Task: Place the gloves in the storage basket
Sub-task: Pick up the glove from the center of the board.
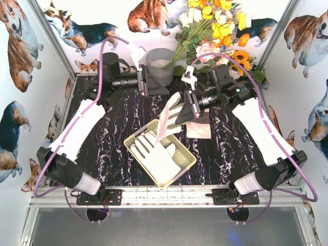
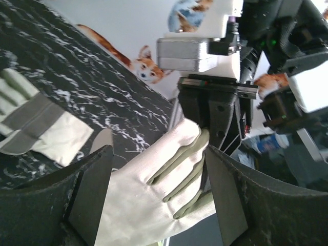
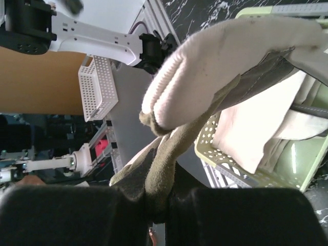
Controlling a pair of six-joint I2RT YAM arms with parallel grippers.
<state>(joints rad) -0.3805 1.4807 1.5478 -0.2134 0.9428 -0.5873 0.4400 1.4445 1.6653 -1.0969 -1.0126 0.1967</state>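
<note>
My right gripper (image 1: 187, 110) is shut on a cream-white glove (image 1: 171, 116) with dark grey strips. It holds the glove in the air over the far corner of the pale yellow-green storage basket (image 1: 134, 137). In the right wrist view the gripper (image 3: 169, 202) pinches the glove (image 3: 230, 61) above the basket (image 3: 246, 171). More gloves (image 1: 154, 154) lie inside the basket. Another glove (image 1: 200, 130) lies on the table under the right gripper. My left gripper (image 1: 145, 82) is open and empty near the back. Its wrist view (image 2: 158, 151) looks across at the held glove (image 2: 143, 200).
A grey metal bucket (image 1: 161, 65) stands at the back centre beside the left gripper. A bunch of yellow and orange flowers (image 1: 215, 25) stands at the back right. In the left wrist view a glove (image 2: 36, 128) lies on the black marble table (image 1: 113, 128).
</note>
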